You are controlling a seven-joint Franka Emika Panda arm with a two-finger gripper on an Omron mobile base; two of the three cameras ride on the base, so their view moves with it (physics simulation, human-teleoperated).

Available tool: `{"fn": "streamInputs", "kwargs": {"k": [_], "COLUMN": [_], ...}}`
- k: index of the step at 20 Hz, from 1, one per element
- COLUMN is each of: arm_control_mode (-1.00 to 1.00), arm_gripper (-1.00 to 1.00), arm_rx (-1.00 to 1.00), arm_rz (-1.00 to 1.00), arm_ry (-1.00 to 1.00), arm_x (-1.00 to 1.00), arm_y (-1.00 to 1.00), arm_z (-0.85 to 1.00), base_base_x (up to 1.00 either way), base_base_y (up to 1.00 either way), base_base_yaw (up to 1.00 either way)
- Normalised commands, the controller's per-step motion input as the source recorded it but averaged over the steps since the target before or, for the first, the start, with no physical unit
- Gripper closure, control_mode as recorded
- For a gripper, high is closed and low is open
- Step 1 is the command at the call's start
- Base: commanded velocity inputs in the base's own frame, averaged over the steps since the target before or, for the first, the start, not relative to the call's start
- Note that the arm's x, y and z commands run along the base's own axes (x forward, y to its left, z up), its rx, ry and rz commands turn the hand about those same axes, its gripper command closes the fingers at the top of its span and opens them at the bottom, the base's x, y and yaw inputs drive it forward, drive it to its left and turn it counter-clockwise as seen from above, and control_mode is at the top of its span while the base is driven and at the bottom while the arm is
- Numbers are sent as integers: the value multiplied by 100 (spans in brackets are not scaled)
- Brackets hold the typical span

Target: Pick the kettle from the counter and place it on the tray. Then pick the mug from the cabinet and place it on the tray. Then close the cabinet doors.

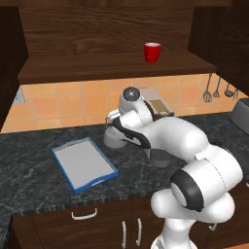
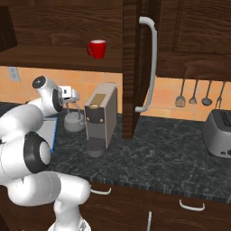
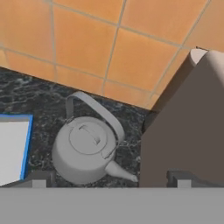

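Squat grey metal kettle (image 3: 85,151): I can read no brand or marking on its lid or body.
Tall boxy beige coffee machine (image 2: 101,115): I see no legible label on its front.
Small bright red mug (image 1: 152,51): plain, no print I can make out.
Silver toaster (image 2: 218,132): no readable lettering.

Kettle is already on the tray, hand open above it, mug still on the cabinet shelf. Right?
Not quite. The kettle sits on the counter, beside the tray and apart from its blue rim, as the hand view shows. The rest holds: the hand is open above the kettle, and the mug stands on the cabinet shelf.
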Motion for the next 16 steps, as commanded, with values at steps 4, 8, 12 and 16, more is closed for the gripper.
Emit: {"fn": "streamInputs", "kwargs": {"k": [4, 8, 12, 16], "arm_control_mode": [-100, -100, -100, -100], "arm_gripper": [-100, -100, -100, -100], "arm_rx": [0, 0, 0, 0], "arm_rz": [0, 0, 0, 1], "arm_ry": [0, 1, 3, 3], "arm_x": [33, 25, 23, 26], "arm_y": [-1, 0, 0, 0], "arm_z": [-10, -11, -28, -19], "base_base_x": [0, 0, 0, 0], "base_base_y": [0, 0, 0, 0], "base_base_yaw": [0, 0, 0, 0]}}
